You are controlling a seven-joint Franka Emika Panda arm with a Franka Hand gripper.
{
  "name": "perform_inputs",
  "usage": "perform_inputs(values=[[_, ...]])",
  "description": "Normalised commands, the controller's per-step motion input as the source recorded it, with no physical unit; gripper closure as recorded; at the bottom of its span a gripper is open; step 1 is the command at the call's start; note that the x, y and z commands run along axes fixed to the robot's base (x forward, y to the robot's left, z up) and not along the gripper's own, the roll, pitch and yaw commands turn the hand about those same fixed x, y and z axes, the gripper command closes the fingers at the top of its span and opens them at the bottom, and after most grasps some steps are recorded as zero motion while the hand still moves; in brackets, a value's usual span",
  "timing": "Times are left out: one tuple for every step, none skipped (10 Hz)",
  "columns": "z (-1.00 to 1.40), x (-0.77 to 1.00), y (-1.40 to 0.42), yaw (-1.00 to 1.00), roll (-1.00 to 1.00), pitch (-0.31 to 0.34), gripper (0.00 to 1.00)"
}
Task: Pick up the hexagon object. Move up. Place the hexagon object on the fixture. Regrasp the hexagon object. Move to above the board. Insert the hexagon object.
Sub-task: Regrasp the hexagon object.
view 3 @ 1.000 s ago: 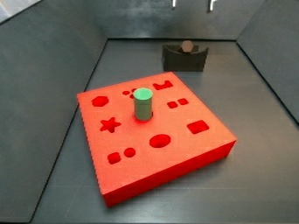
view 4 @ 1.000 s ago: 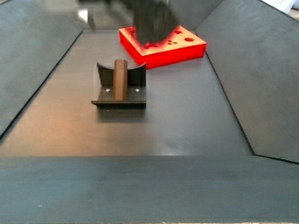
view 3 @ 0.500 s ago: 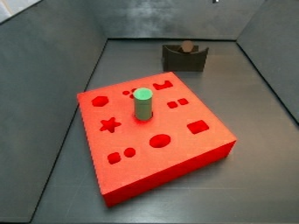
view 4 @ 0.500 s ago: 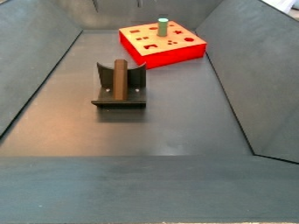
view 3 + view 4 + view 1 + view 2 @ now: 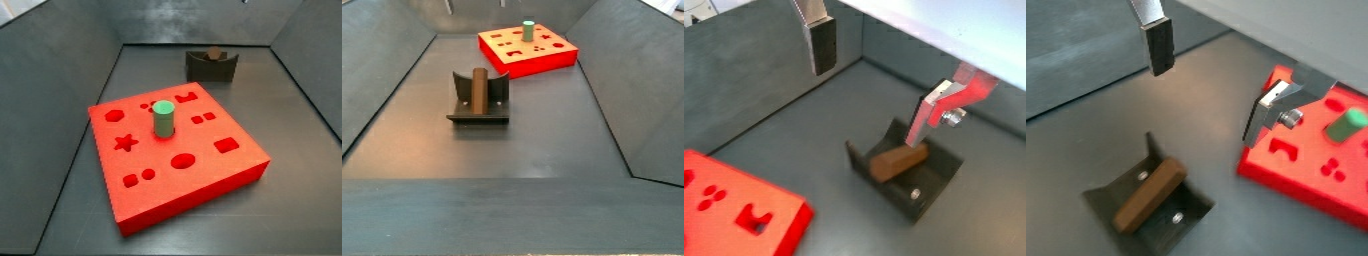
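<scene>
**Bar parked on the fixture, regrasp not yet begun**

The hexagon object, a slim dark brown bar, lies in the notch of the fixture. It leans against the upright part of the bracket, tilted rather than flat. A wrist view shows it the same way, one end low in the bracket and the other raised. In a side view the fixture stands well apart from the board, at about 1 o'clock from it, near the back wall.

The gripper is high above the floor, and only its fingertips appear at the top edge of both side views. Its two silver fingers are spread wide with nothing between them (only bare floor shows in the gap), so the claw is released and empty. In both wrist views the bar is below the fingers and clearly not touching them.

I judge that picking up, lifting and placing on the fixture are done. Three steps are left: the regrasp, the move to above the board, and the insertion. The red board has its shaped cutouts open, except one that holds a green round-topped peg. I cannot tell from these pictures which cutout is for the bar.
</scene>
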Motion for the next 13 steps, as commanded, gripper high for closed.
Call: perform_inputs(values=[[0.01, -0.02, -0.02, 0.02, 1.0, -0.004, 0.0], [0.01, -0.02, -0.02, 0.02, 1.0, -0.009, 0.0], [0.0, -0.02, -0.02, 0.02, 1.0, -0.008, 0.0], [0.01, -0.01, -0.02, 0.02, 1.0, -0.004, 0.0], [0.01, -0.01, -0.02, 0.02, 1.0, -0.001, 0.0], [0.01, 0.01, -0.02, 0.02, 1.0, 0.009, 0.0], [0.0, 0.02, -0.02, 0.03, 1.0, 0.016, 0.0], [-0.01, 0.03, -0.03, 0.03, 1.0, 0.029, 0.0], [0.0, 0.04, -0.03, 0.03, 1.0, 0.037, 0.0], [-0.01, 0.06, -0.03, 0.04, 1.0, 0.061, 0.0], [-0.01, 0.08, -0.03, 0.05, 1.0, 0.093, 0.0], [-0.01, 0.09, -0.04, 0.07, 1.0, 0.121, 0.0], [-0.01, 0.09, -0.04, 0.1, 0.97, 0.149, 0.0]])
